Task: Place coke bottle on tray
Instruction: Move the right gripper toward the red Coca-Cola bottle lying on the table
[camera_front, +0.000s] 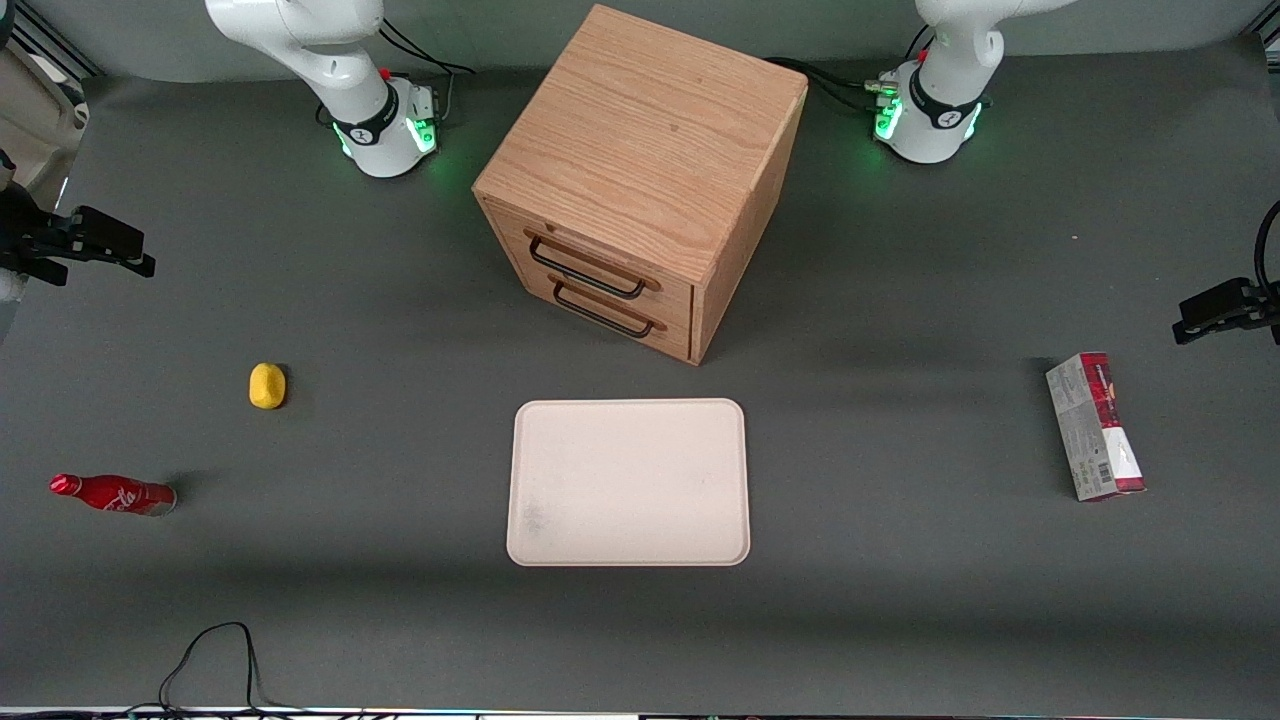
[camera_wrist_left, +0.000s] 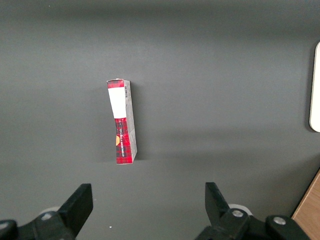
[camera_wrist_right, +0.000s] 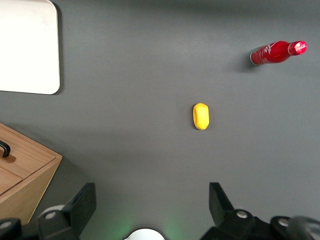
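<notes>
Red coke bottle (camera_front: 112, 494) lies far from tray (camera_front: 628, 482); tool (camera_wrist_right: 152, 202) (partly cropped) spread apart.

Bottle (camera_front: 112, 495): glossy red finish, highlight seen on cap, silvery metallic-looking base.
Tray (camera_front: 628, 482), frame centre: smooth, matt, plastic-like, faint grey smudges noted.
Cabinet (camera_front: 640, 150), upper middle of frame: wood, grain clearly seen, low sheen; handles (camera_front: 585, 275) dark, smooth.
Table (camera_front: 900, 600): matt dark grey covering.
Carton (camera_front: 1095, 425): printed card.
Yellow lump (camera_front: 267, 386): smooth, matt.
Gripper (camera_wrist_right: 150, 205): matt black fingers (camera_wrist_right: 82, 205), spread wide, held above table at working arm's end.
</notes>
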